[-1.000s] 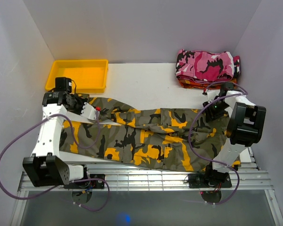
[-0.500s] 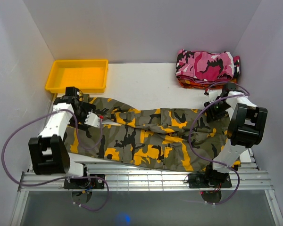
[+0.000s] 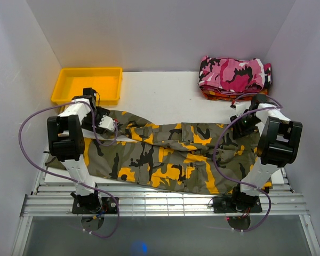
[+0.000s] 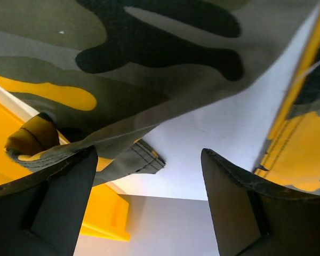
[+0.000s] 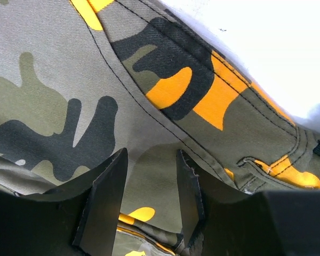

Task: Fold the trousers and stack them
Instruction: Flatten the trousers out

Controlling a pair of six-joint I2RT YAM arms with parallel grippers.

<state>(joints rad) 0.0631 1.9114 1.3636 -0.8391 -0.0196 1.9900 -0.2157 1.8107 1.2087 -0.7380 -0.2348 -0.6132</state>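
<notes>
Left wrist view first: the left gripper (image 4: 149,154) stands wide open, its two dark fingers (image 4: 53,202) far apart with nothing pinched between them. Through the gap a stitched hem of the trousers (image 4: 149,32) hangs loose just beyond the tips, a folded corner of it draped by the left finger. Past the cloth lie the white table (image 4: 218,122) and a corner of the yellow tray (image 4: 106,213).

From the right wrist, the right gripper (image 5: 151,154) is partly open, with a narrow gap between its fingers (image 5: 104,197) and no fold caught in it. The jaws hang close over flat camouflage cloth (image 5: 53,96); whether the tips touch it cannot be told. A dark stitched seam runs diagonally across the cloth, and bare table (image 5: 266,48) shows at the upper right.

From the top camera the trousers (image 3: 170,154) lie spread lengthwise across the near half of the table (image 3: 165,90), unfolded, reaching from one arm to the other. The left gripper (image 3: 111,125) sits at their far left end, just in front of the yellow tray (image 3: 61,90); the right gripper (image 3: 240,118) is at their far right end. Behind it, in the far right corner, a folded pink camouflage garment (image 3: 232,72) rests on an orange-red garment (image 3: 218,96) — well apart from the trousers' left end, near their right.
</notes>
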